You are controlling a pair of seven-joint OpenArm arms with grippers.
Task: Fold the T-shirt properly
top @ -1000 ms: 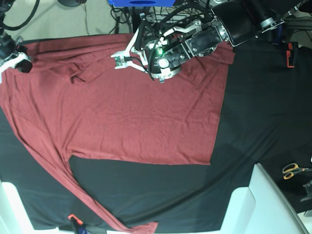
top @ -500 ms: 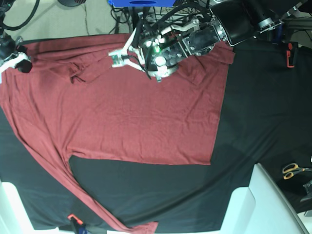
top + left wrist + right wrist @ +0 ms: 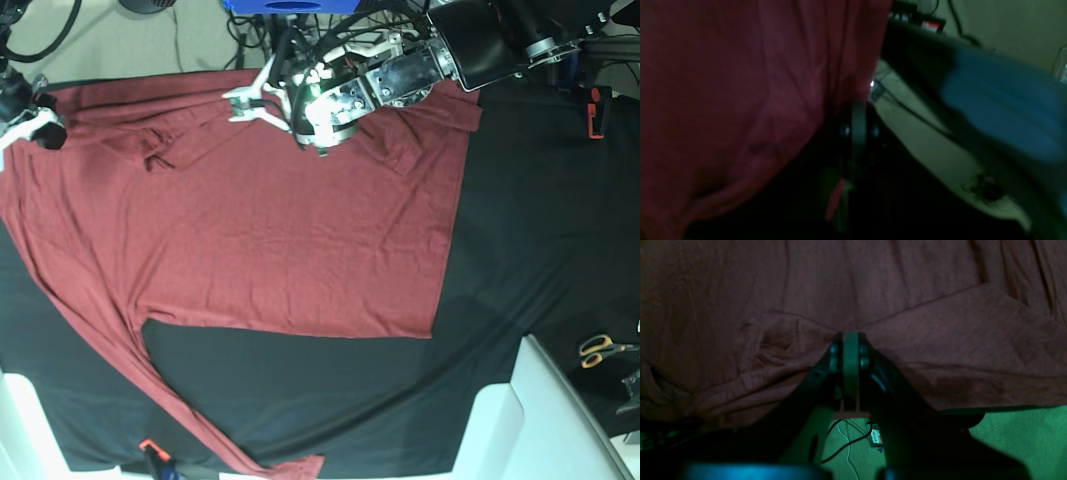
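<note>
Firstly, right jaws: at the far left of the base view, pressed together on a pinch of the T-shirt [image 3: 280, 240] at its upper left corner; my wrist view shows the cloth gathered into wrinkles at their tips.
T-shirt: brick red, spread flat on the tabletop [image 3: 530, 250], filling the left and middle of the base view; its straight hem faces right.
Long sleeve [image 3: 170, 400]: runs from the left side down to the front edge of the tabletop, its cuff at the bottom centre.
Folds: a few creases near the upper left, just beside my right jaws.
Left jaws: at the shirt's far edge, upper middle, closed with no gap between them. My wrist view is dark and blurred, so I cannot tell whether any cloth is caught in them.
Tabletop: covered in black cloth, bare to the right of the hem.
Scissors [image 3: 600, 349]: yellow-handled, at the right edge, well apart from the shirt.
</note>
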